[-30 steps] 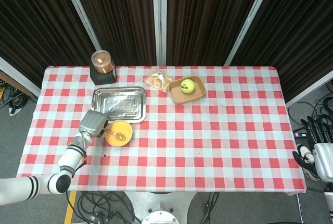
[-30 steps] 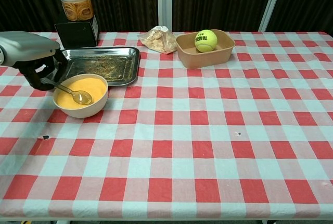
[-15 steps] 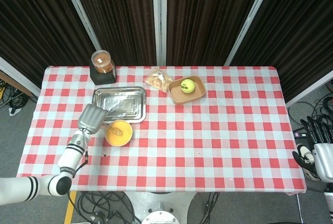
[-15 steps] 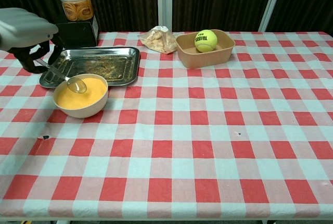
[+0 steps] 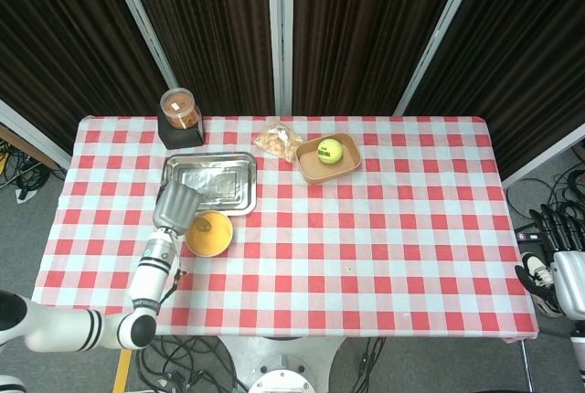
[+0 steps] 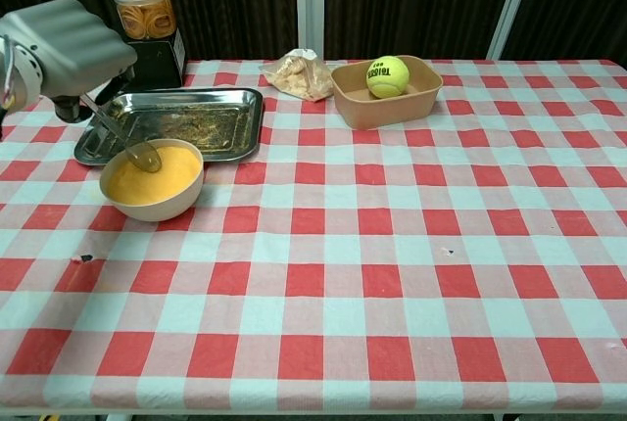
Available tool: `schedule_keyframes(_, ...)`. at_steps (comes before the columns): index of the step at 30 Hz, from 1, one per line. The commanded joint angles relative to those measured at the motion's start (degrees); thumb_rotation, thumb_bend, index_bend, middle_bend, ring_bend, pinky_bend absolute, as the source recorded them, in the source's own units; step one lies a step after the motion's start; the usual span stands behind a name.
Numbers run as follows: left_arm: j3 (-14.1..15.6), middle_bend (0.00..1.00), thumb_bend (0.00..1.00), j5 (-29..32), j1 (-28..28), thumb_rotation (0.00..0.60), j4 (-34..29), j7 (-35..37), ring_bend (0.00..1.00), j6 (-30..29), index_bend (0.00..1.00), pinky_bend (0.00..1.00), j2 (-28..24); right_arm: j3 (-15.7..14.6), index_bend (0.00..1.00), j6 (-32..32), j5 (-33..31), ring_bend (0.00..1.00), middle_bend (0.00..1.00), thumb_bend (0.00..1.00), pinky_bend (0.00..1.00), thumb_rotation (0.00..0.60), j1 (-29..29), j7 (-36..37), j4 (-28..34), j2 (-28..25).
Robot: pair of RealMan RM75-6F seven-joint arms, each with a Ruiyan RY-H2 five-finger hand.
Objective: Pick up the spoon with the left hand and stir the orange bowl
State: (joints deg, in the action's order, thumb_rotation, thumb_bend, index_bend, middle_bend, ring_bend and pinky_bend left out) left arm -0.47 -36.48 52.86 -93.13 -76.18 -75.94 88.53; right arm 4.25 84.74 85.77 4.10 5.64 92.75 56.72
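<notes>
The orange bowl [image 6: 152, 182] [image 5: 209, 234] stands at the table's left, just in front of the metal tray. My left hand [image 6: 67, 47] [image 5: 175, 206] hovers above the bowl's far left side and grips the handle of a metal spoon [image 6: 124, 140] [image 5: 198, 224]. The spoon slants steeply down, and its tip dips into the orange contents at the bowl's back left rim. My right hand [image 5: 556, 260] hangs off the table's right edge with its fingers apart and nothing in it; the chest view does not show it.
Behind the bowl lies a metal tray [image 6: 225, 98] [image 5: 242, 163]. A lidded jar [image 6: 143, 8] on a black stand sits at the back left. A snack bag [image 6: 297, 73] and a brown box [image 6: 387, 106] holding a tennis ball [image 6: 388, 75] stand mid-back.
My left hand has risen and shifted right, closer over the bowl. The spoon went from lying flat across the bowl's middle to standing steeply at its back left rim.
</notes>
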Motion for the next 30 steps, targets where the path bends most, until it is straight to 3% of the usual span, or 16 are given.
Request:
schedule_keyframes(1,0.79,0.9,0.42,0.31,0.14,0.6,0.81,-2.59,0.89,-1.65,0.65,0.94,2.57,0.0,0.0,-0.06,-0.07,0.0,0.0,0.23,0.0,0.6,0.0,0.1,-0.1,0.04)
schedule_keyframes(6,1.5,0.9,0.42,-0.12,-0.07,0.6,1.73,-4.68,0.89,-2.27,0.65,0.94,4.67,-0.06,0.0,-0.14,-0.03,0.0,0.0,0.23,0.0,0.6,0.01,0.24,-0.26,0.12)
schedule_keyframes(11,0.68,0.9,0.42,-0.65,-0.62,0.6,1.15,-2.3,0.89,-0.7,0.65,0.94,4.4,-0.07,0.0,-0.03,-0.04,0.0,0.01,0.23,0.0,0.6,-0.08,0.29,-0.3,0.12)
schedule_keyframes(20,-2.27,0.9,0.42,2.15,-1.46,0.6,-3.44,7.13,0.89,7.56,0.65,0.94,-2.37,-0.06,0.0,0.17,0.05,0.0,0.01,0.23,0.0,0.6,-0.17,0.1,-0.08,0.1)
schedule_keyframes(30,-3.26,0.9,0.42,2.15,-1.3,0.6,-5.98,12.07,0.89,9.86,0.65,0.93,-8.0,0.01,0.0,0.23,0.18,0.0,0.01,0.23,0.0,0.6,-0.08,-0.22,0.25,0.11)
